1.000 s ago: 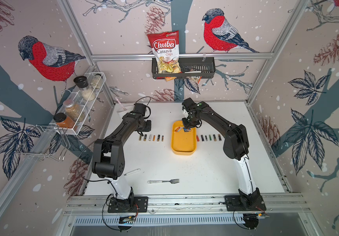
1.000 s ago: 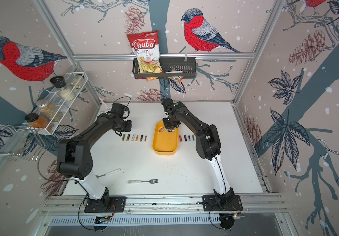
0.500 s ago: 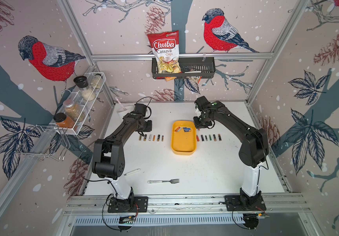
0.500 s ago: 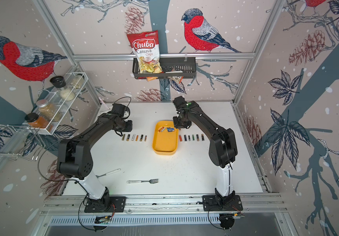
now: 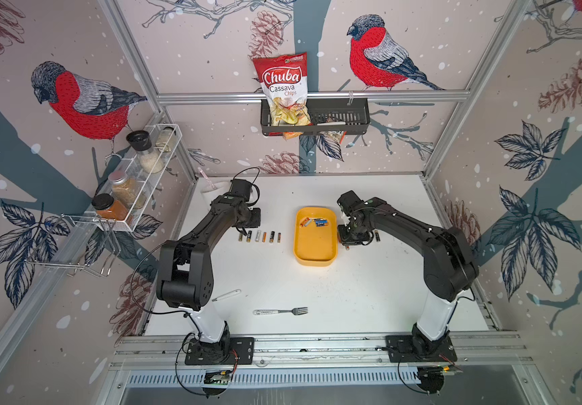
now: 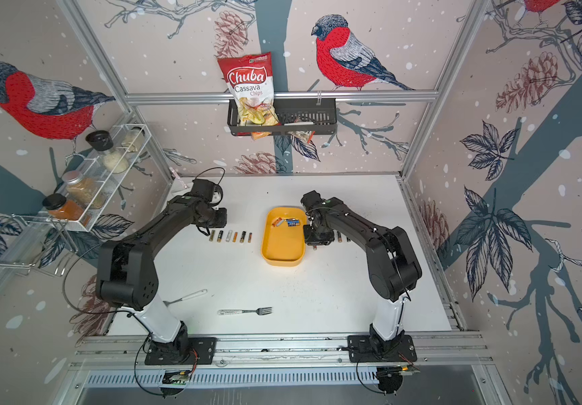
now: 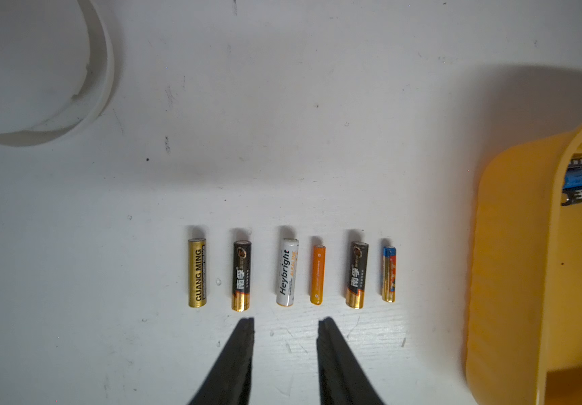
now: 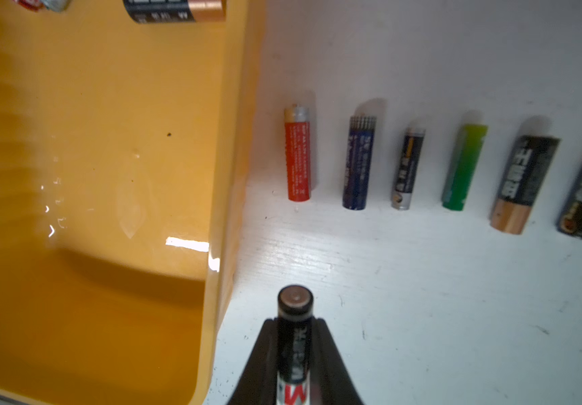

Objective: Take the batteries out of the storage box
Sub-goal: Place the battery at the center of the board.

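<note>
"Where have the arms got to?"

"Both are stretched out over the white table [image 5: 317, 287]. The right arm [image 5: 415, 231] bends at the elbow and reaches in toward the middle. Its wrist is tipped down just beside the right wall of the yellow storage box [image 5: 315, 245]. The left arm [image 5: 208, 228] is folded much the same on its own side. Its wrist is near a row of six batteries [image 5: 259, 237] lying on the table left of the box."

"And the grippers?"

"The right gripper [image 8: 294, 322] pinches a black battery [image 8: 294, 305] lengthways, outside the box, with one end poking past the tips. A second row of batteries [image 8: 405, 164] lies on the table beyond it. The left gripper [image 7: 286, 324] has its jaws spread with nothing between them, just short of its row."

"Anything left in the box?"

"A few batteries [image 5: 314, 222], up at its far end."
</note>
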`<action>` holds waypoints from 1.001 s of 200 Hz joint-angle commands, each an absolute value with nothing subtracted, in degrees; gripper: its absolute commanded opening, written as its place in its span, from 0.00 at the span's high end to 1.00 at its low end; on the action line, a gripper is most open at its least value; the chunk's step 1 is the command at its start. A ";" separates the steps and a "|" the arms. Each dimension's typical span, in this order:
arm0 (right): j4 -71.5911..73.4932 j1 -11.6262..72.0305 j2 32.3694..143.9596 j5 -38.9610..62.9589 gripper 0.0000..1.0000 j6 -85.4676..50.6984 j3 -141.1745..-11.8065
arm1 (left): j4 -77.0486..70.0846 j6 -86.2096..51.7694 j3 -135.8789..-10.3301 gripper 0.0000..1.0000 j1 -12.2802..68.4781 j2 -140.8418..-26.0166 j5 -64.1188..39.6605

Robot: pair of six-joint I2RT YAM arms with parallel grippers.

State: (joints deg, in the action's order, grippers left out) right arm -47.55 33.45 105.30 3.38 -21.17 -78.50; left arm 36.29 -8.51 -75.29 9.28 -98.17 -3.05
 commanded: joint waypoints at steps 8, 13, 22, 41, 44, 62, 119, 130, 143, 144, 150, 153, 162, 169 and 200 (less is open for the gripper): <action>-43.03 34.18 105.61 4.26 0.82 -22.83 -76.18 | 36.39 -8.26 -75.06 0.65 9.44 -97.47 -3.06; -42.68 34.19 105.69 4.22 0.82 -22.99 -75.84 | 36.49 -8.26 -75.01 0.65 9.47 -97.46 -3.08; -42.09 34.28 105.98 4.22 0.82 -23.10 -75.22 | 36.51 -8.26 -75.06 0.65 9.49 -97.45 -3.08; -40.91 34.23 106.41 4.33 0.82 -23.25 -73.96 | 36.63 -8.26 -74.98 0.65 9.57 -97.55 -3.16; -40.75 34.27 106.44 4.39 0.82 -23.29 -73.81 | 36.65 -8.26 -75.05 0.65 9.56 -97.51 -3.16; -39.92 34.38 107.01 4.56 0.82 -23.42 -73.06 | 36.85 -8.26 -75.33 0.65 9.75 -97.86 -3.14; -38.50 34.48 108.17 5.01 0.82 -23.56 -71.41 | 37.10 -8.45 -76.33 0.65 10.22 -98.71 -3.01; -38.33 34.56 108.27 4.84 0.82 -23.56 -71.07 | 37.13 -8.53 -76.51 0.65 10.37 -99.00 -2.99; -38.28 34.54 108.54 4.52 0.82 -23.57 -70.93 | 37.25 -8.44 -76.66 0.65 10.45 -98.99 -2.91; -38.25 34.54 108.59 4.54 0.82 -23.60 -70.93 | 37.21 -8.44 -76.65 0.65 10.46 -98.97 -2.91; -38.23 34.54 108.55 4.57 0.82 -23.47 -70.79 | 37.25 -8.44 -76.79 0.65 10.45 -99.07 -2.90; -38.23 34.54 108.61 4.53 0.82 -23.51 -70.76 | 37.20 -8.44 -76.77 0.65 10.50 -99.13 -2.90; -38.30 34.54 108.72 4.40 0.82 -23.50 -70.75 | 37.34 -8.44 -76.81 0.65 10.48 -99.20 -2.90; -38.23 34.55 108.90 4.39 0.81 -23.47 -70.68 | 37.33 -8.50 -76.89 0.65 10.55 -99.19 -2.90; -38.16 34.80 109.42 4.26 0.80 -23.31 -70.18 | 37.31 -8.53 -76.62 0.65 10.55 -98.97 -2.72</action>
State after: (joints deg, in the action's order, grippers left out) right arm -38.79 34.46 108.75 4.84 -22.83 -70.61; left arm 36.69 -8.54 -76.44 10.46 -99.13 -2.98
